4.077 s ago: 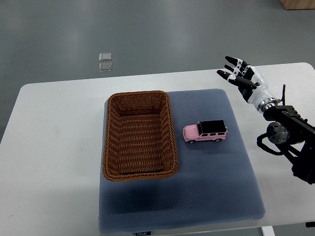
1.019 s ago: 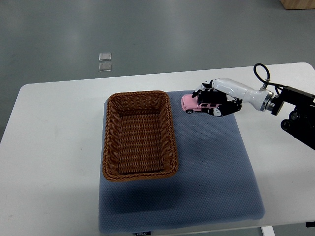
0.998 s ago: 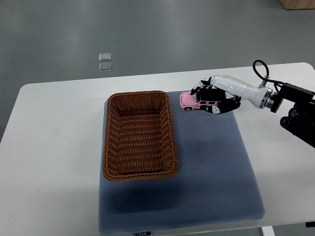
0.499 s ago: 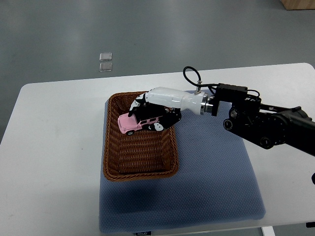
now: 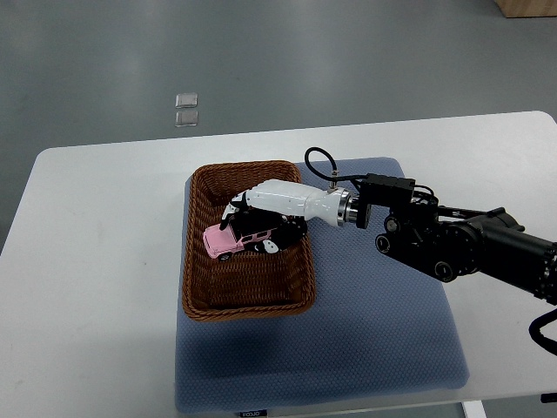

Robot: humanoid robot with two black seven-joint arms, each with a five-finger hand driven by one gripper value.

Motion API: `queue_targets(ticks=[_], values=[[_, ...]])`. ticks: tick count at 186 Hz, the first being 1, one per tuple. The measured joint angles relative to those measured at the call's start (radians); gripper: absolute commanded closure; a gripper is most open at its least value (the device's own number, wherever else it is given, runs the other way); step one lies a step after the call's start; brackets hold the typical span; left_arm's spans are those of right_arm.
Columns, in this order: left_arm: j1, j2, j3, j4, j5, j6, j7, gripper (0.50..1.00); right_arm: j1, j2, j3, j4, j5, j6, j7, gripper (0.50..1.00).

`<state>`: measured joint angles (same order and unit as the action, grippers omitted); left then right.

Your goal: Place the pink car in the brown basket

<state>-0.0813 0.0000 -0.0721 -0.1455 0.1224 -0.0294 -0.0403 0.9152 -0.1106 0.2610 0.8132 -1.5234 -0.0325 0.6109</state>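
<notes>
The pink toy car (image 5: pixel 228 239) with a black roof is tilted, nose down to the left, inside the brown wicker basket (image 5: pixel 197 287). My right hand (image 5: pixel 255 221), white with black fingers, is shut on the car's rear and roof. Its arm reaches in from the right edge across the blue mat (image 5: pixel 365 331). Whether the car touches the basket floor cannot be told. The left arm does not show.
The basket stands on the left part of the blue mat, on a white table (image 5: pixel 96 261). My right arm's black forearm and cables (image 5: pixel 452 244) hang over the mat's right half. Two small clear squares (image 5: pixel 185 109) lie on the grey floor beyond the table.
My right hand picked up the car from the mat, carried it left over the basket rim, and since half a second ago has lowered it slightly deeper into the basket.
</notes>
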Motion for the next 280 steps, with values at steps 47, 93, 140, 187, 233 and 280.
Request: queue_targets(ticks=[47,93,140,187,233,280], values=[[-0.001,0.000,0.000,0.000,0.000,0.000,0.000,0.500,-0.007,-0.005,0.016,0.004,0.018,-0.032,0.000,0.632],[-0.002,0.000,0.001,0.003,0.000,0.000,-0.001,0.500,-0.003,-0.049,0.128,0.006,0.242,-0.068,0.000,0.632],[-0.002,0.000,0.002,-0.001,0.000,0.000,-0.001,0.500,-0.101,-0.100,0.401,0.001,0.681,-0.066,-0.141,0.632],[-0.002,0.000,0.005,-0.002,0.000,0.000,0.000,0.500,-0.234,-0.151,0.532,0.002,0.952,-0.073,-0.298,0.632],[-0.002,0.000,0.005,-0.003,0.000,0.000,0.000,0.500,-0.269,-0.186,0.546,0.003,1.091,-0.062,-0.434,0.585],[-0.002,0.000,0.005,0.000,0.000,0.000,-0.001,0.500,-0.277,-0.179,0.553,0.005,1.091,-0.072,-0.423,0.583]])
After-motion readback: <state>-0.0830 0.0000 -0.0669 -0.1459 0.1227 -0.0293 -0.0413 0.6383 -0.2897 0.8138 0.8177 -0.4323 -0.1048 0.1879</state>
